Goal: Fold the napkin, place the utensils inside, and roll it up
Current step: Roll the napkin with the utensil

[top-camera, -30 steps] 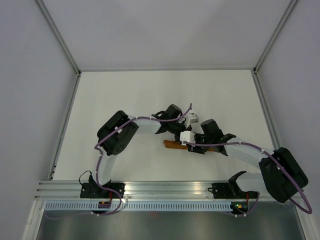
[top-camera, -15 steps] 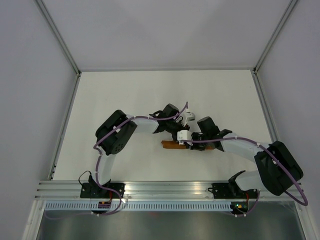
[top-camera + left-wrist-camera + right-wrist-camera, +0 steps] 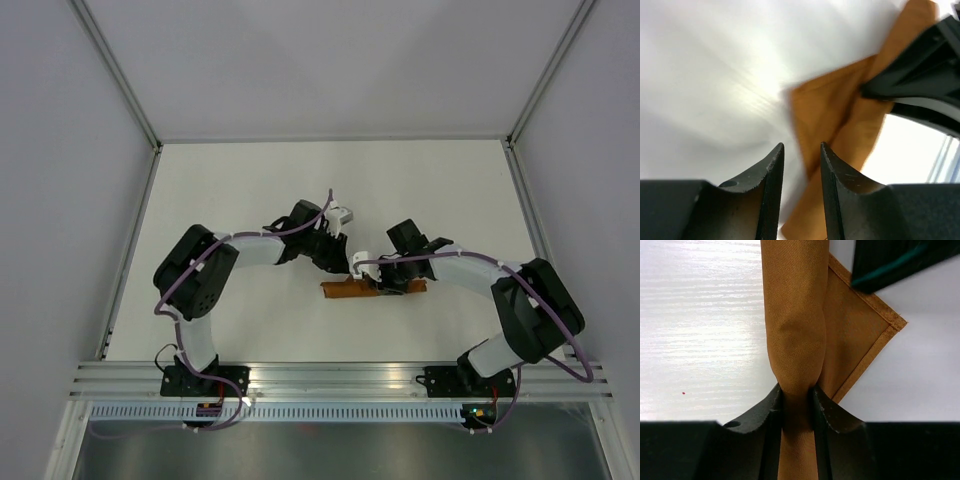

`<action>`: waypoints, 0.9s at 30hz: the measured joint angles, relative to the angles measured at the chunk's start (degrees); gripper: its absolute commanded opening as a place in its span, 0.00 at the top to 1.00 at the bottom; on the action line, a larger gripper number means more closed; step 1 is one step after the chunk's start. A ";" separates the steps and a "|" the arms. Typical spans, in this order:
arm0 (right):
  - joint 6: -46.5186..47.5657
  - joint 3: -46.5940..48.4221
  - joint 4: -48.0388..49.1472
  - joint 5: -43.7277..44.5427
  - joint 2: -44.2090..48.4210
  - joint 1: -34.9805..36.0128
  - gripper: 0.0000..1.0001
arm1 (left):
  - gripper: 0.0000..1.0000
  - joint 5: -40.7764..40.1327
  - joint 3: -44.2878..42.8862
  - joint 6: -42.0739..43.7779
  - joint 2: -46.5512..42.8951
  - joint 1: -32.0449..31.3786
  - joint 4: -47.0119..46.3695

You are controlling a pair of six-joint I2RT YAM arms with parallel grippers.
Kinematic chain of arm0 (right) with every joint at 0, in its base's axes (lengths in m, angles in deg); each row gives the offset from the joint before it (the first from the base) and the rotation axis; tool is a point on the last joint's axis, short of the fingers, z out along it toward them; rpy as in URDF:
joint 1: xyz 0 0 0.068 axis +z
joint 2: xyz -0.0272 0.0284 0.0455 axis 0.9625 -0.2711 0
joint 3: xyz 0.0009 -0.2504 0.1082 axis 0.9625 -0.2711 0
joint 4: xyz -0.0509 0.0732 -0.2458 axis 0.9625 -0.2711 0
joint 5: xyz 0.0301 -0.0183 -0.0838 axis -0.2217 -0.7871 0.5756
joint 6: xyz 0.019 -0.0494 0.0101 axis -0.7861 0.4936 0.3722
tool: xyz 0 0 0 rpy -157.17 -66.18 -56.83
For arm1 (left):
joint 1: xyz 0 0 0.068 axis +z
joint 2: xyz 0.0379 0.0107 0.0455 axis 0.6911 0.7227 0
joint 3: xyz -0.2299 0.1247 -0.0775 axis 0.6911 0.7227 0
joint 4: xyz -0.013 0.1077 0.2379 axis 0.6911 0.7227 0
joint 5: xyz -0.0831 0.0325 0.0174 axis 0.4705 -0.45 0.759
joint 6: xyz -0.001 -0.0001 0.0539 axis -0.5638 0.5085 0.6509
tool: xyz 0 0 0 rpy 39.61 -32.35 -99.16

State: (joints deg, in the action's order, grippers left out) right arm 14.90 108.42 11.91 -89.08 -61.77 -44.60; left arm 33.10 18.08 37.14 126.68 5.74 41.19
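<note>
The tabletop (image 3: 250, 180) carries the napkin (image 3: 345, 290), rolled into a narrow tube parallel to the near edge, about midway between the side edges. The right gripper (image 3: 797, 390) has its jaws pinched on the roll. The left gripper (image 3: 802, 147) hovers over the roll's left end, jaws slightly apart and empty.

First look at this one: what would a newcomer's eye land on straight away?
The rust-orange napkin, rolled into a narrow strip, lies near the middle of the white table. The right gripper pinches that roll in its jaws, while the left gripper hangs over the napkin's end, jaws apart and empty.
</note>
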 measured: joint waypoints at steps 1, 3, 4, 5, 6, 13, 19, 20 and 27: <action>0.33 0.98 -1.18 -0.37 -0.79 -0.28 0.92 | 0.60 -0.85 1.07 -0.22 -1.05 0.66 -0.44; 1.27 3.04 -3.76 -1.36 -2.56 -0.90 0.92 | 0.61 -4.39 3.89 -0.96 -3.82 2.08 -2.34; 1.81 4.46 -5.42 -1.97 -3.78 -1.31 0.92 | 0.61 -6.12 5.49 -1.25 -5.55 2.58 -3.21; 2.16 5.77 -6.95 -2.62 -4.90 -1.73 0.92 | 0.60 -7.89 7.13 -1.46 -7.28 2.80 -4.35; 2.73 7.19 -8.61 -3.34 -6.23 -2.23 0.92 | 0.61 -9.81 8.87 -1.66 -9.20 2.84 -5.95; 4.33 18.01 -20.63 -8.55 -16.15 -5.60 0.93 | 0.59 -20.68 21.62 -2.49 -23.56 2.34 -17.44; 4.66 26.99 -30.77 -12.50 -24.48 -7.78 0.93 | 0.57 -29.64 30.12 0.46 -31.30 -3.34 -26.27; 4.63 28.15 -31.95 -12.90 -25.53 -7.98 0.93 | 0.56 -31.08 30.67 1.88 -31.54 -5.27 -27.15; 4.55 34.29 -38.84 -14.53 -31.12 -8.81 0.92 | 0.53 -37.20 28.17 12.68 -26.56 -18.32 -29.16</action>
State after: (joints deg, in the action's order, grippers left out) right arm 19.45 142.71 -26.93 -103.62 -92.90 -53.41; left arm -4.10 46.25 49.82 100.13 -12.57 12.03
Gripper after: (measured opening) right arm 0.250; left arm 0.471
